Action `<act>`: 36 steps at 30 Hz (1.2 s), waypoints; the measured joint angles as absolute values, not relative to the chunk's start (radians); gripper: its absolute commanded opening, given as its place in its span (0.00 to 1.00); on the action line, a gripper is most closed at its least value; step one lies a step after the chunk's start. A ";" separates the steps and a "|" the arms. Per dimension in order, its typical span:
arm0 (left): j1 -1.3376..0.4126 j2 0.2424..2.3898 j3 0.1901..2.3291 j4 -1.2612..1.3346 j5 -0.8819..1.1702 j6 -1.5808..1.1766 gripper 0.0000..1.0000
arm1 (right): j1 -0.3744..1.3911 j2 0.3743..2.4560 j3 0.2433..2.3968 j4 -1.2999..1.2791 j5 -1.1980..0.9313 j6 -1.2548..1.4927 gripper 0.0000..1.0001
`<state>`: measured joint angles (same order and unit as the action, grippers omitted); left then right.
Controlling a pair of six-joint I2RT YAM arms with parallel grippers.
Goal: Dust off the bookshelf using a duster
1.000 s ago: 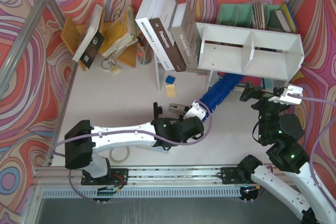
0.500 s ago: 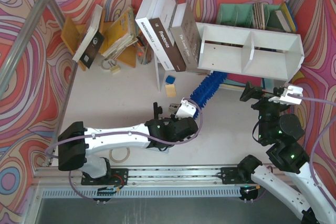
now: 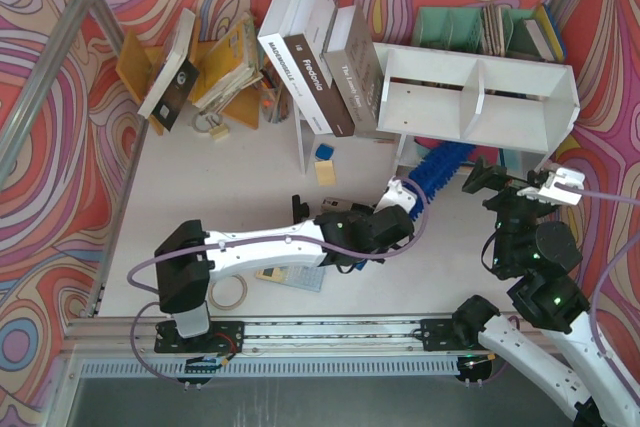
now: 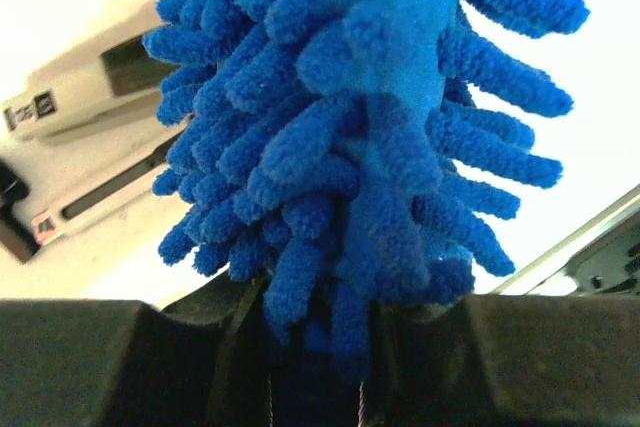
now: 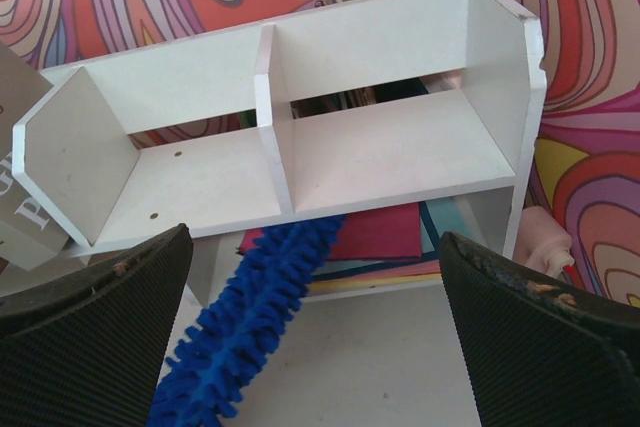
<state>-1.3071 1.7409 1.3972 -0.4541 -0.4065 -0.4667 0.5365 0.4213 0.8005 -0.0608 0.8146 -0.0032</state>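
Duster (image 3: pixel 441 164): you are swinging it right of where it lay a second ago, head reaching under the bookshelf (image 3: pixel 520 117) at 1 o'clock.
Left claw (image 3: pixel 403 194): clamping the handle.
Right claw (image 3: pixel 520 183): gaping, holding nothing, at 3 o'clock.
Risk: pushing further, you may be jamming the head beneath and shoving the bookshelf.

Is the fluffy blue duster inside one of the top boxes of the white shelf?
No, in the right wrist view the duster pokes its tip under the middle board of the bookshelf, into the lower level.
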 measured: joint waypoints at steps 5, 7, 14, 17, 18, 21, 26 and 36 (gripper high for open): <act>-1.319 1.814 1.516 -0.476 -0.377 -0.418 0.00 | 0.537 0.411 0.790 -0.048 0.841 -0.004 0.99; -1.326 1.828 1.536 -0.481 -0.374 -0.403 0.00 | 0.537 0.411 0.789 -0.042 0.846 -0.004 0.99; -1.332 1.813 1.510 -0.501 -0.400 -0.389 0.00 | 0.537 0.400 0.784 -0.033 0.864 -0.004 0.99; -1.322 1.776 1.472 -0.506 -0.413 -0.389 0.00 | 0.537 0.385 0.778 -0.032 0.872 -0.004 0.99; -1.317 1.767 1.467 -0.509 -0.416 -0.389 0.00 | 0.537 0.380 0.777 -0.031 0.875 -0.004 0.99; -1.306 1.760 1.472 -0.511 -0.420 -0.388 0.00 | 0.537 0.361 0.776 -0.027 0.883 -0.004 0.99; -1.305 1.803 1.550 -0.550 -0.407 -0.384 0.00 | 0.537 0.326 0.764 -0.014 0.892 -0.004 0.99; -1.306 1.993 1.760 -0.566 -0.320 -0.369 0.00 | 0.537 0.330 0.762 -0.011 0.903 -0.003 0.99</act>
